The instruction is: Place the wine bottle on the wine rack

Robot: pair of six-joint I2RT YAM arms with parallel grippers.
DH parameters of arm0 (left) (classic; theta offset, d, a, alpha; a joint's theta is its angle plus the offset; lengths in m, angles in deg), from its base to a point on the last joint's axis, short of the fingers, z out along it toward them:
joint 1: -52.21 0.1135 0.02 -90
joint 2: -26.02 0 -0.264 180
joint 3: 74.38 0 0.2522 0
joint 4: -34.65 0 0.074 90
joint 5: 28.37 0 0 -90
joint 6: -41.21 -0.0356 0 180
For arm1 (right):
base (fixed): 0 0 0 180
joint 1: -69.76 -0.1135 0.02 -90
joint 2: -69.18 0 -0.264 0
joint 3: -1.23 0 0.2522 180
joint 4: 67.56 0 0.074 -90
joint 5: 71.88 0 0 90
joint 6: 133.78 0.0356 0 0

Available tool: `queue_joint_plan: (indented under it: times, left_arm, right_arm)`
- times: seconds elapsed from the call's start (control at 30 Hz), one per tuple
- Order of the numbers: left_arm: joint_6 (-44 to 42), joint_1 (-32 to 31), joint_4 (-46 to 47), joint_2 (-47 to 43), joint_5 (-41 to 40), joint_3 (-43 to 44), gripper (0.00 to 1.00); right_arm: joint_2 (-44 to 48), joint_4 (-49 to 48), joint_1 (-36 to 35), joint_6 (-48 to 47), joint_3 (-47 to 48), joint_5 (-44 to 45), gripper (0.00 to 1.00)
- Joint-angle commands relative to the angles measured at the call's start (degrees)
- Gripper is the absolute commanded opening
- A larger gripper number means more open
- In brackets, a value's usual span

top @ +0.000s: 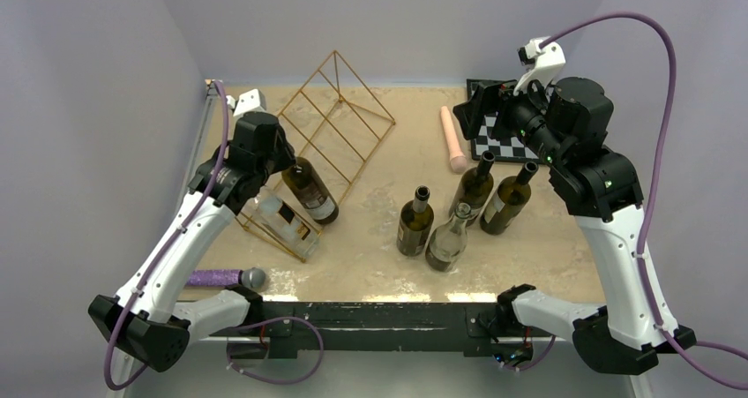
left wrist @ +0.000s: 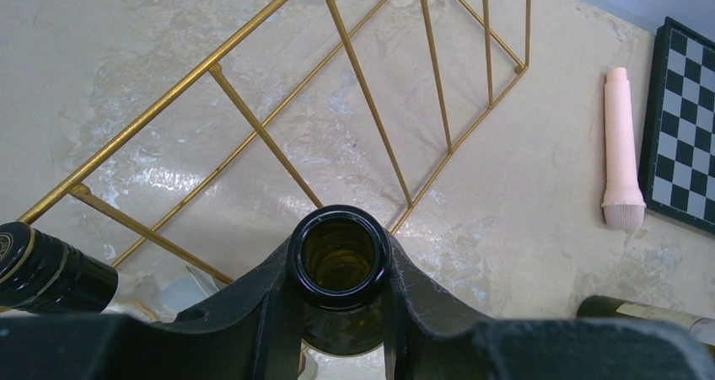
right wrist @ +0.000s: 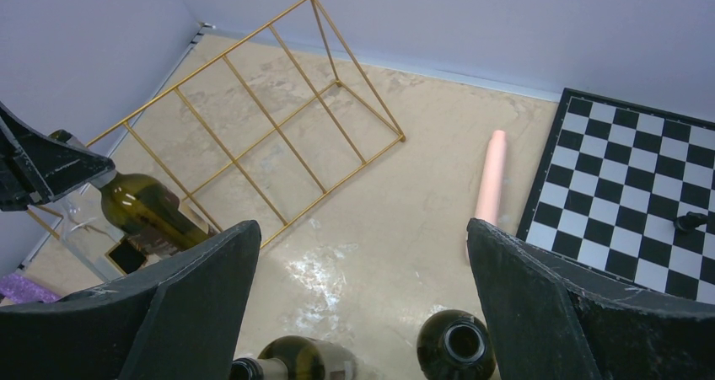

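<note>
The gold wire wine rack [top: 340, 120] stands at the back left; it also shows in the left wrist view [left wrist: 354, 93] and the right wrist view [right wrist: 253, 119]. My left gripper [top: 288, 162] is shut on the neck of a dark green wine bottle [top: 313, 195], held tilted over the rack's near end. In the left wrist view the fingers [left wrist: 422, 300] clasp the neck just below the bottle's open mouth [left wrist: 339, 258]. The same bottle [right wrist: 147, 211] shows in the right wrist view. My right gripper [top: 476, 114] [right wrist: 361, 228] is open and empty, high above the table.
A clear bottle [top: 284, 217] lies in the rack's near end. Several bottles stand mid-table [top: 415, 221], [top: 474, 186]. A pink cylinder [top: 452, 138] lies beside the chessboard [top: 503, 142]. A purple-handled microphone [top: 225, 279] lies at the front left.
</note>
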Motion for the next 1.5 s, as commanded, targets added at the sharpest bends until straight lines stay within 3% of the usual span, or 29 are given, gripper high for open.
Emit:
queue_joint_plan:
  times: [0.0,0.57,0.73,0.9,1.1,1.47]
  left_arm:
    - [2.11,0.91,6.02,-0.37,-0.17,-0.12,0.00]
    - [5.44,3.32,4.00,1.38,1.21,-3.22,0.01]
    - [6.80,3.72,3.91,0.27,-0.33,-5.29,0.15]
    - [7.93,3.88,4.81,-1.54,-2.78,-7.86,0.46]
    - [8.92,4.18,3.87,-1.38,-5.09,-8.67,0.54]
    - [9.09,5.13,3.14,-1.39,-6.78,-9.08,0.55]
  right_arm:
    - [0.86,-0.72,-0.24,-0.31,0.47,0.71,0.97]
    - [0.44,-0.82,-0.21,-0.25,0.65,0.70,0.97]
    - [0.44,-0.73,-0.10,-0.12,0.30,0.71,0.97]
    - [0.62,-0.82,-0.09,0.03,-0.29,0.71,0.97]
    - [0.48,-0.75,-0.14,0.29,-0.26,0.71,0.97]
    - [1.01,-0.91,0.07,0.81,-0.83,0.71,0.96]
